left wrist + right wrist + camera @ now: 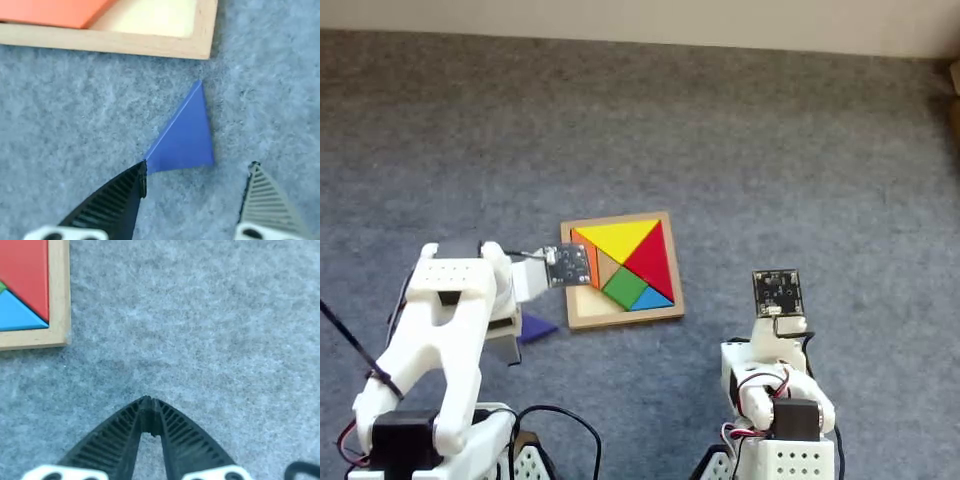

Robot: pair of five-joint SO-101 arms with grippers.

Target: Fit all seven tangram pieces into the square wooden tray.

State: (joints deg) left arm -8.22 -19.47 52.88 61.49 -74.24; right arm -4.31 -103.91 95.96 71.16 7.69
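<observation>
Left gripper [198, 169]: jaws spread wide and empty, low over the grey carpet [75, 115]. The black fingertip [140, 175] sits at one corner of the blue triangle [185, 137]; the other finger stands clear of it.

Blue triangle: flat on the carpet, just outside the square wooden tray [125, 46], apex towards the tray's near corner. Matte, sharp-edged, evenly deep blue.

Handling (judgement): light, stiff and thin, with little edge height to grip. Best pinched across two edges with the fingertips pressed into the pile; it is likely to tip or slide.

Tray: the orange piece [55, 12] is seated, with bare floor [150, 17] beside it, probably the last slot.

Right gripper [149, 410]: jaws closed on nothing, over carpet beside the tray's other side.
</observation>
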